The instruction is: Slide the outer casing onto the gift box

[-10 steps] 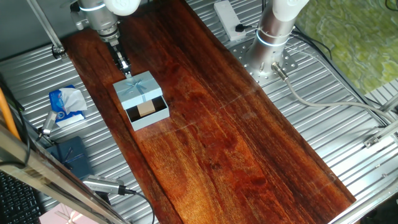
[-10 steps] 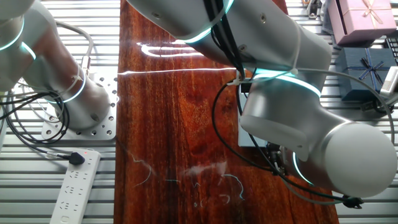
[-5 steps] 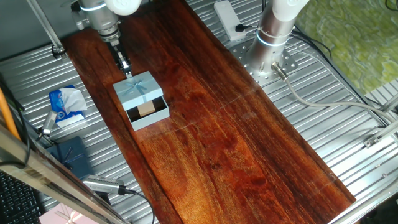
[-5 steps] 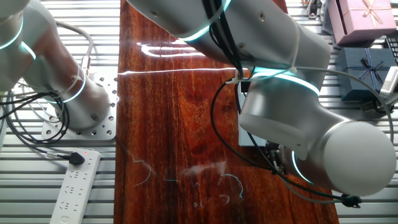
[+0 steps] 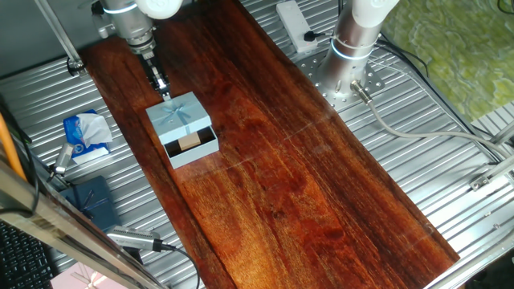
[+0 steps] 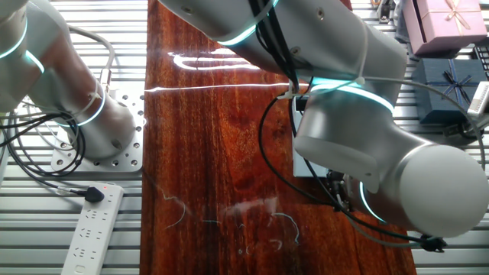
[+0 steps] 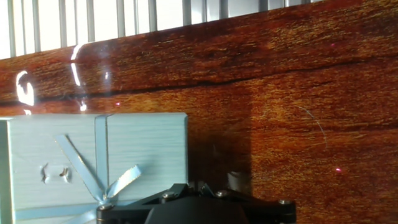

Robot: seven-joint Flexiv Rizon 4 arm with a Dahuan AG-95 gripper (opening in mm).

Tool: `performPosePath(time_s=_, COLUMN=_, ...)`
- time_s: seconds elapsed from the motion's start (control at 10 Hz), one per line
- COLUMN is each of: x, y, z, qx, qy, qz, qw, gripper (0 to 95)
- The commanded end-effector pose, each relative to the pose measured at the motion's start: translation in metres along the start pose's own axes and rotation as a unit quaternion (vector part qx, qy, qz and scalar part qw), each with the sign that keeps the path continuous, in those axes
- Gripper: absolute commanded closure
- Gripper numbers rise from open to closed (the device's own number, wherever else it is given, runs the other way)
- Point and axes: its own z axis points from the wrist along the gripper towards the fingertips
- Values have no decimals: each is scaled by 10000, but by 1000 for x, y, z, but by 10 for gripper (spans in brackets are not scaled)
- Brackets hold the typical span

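Note:
The light blue outer casing (image 5: 177,113), with its pale ribbon and bow, lies on the wooden board (image 5: 305,177) and partly covers the gift box (image 5: 195,149). The tray's near end sticks out, and its tan block (image 5: 189,142) shows. My gripper (image 5: 165,94) is shut, with its tips against the casing's far edge. In the hand view the casing's top (image 7: 124,149) fills the lower left, and the closed gripper (image 7: 194,186) sits at its right corner. In the other fixed view the arm hides nearly everything but a strip of the casing (image 6: 299,162).
A blue-and-white packet (image 5: 84,132) and a dark navy box (image 5: 92,199) lie left of the board. A pink box (image 6: 443,19) and the navy box (image 6: 451,80) show in the other fixed view. A second arm's base (image 5: 351,48) and a power strip (image 6: 92,229) stand beside the board.
The casing has slid slightly further over the tray, so less of the tan block shows. The arm has shifted a little in the other fixed view.

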Motion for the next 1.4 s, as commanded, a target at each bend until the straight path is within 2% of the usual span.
performPosePath(time_s=0.1, x=-1, y=4, z=1, qx=8, qy=0, qz=30, qw=10000, gripper=950)
performPosePath(time_s=1.4, x=0, y=21, z=-1, qx=35, qy=80, qz=95, qw=9999, gripper=950)
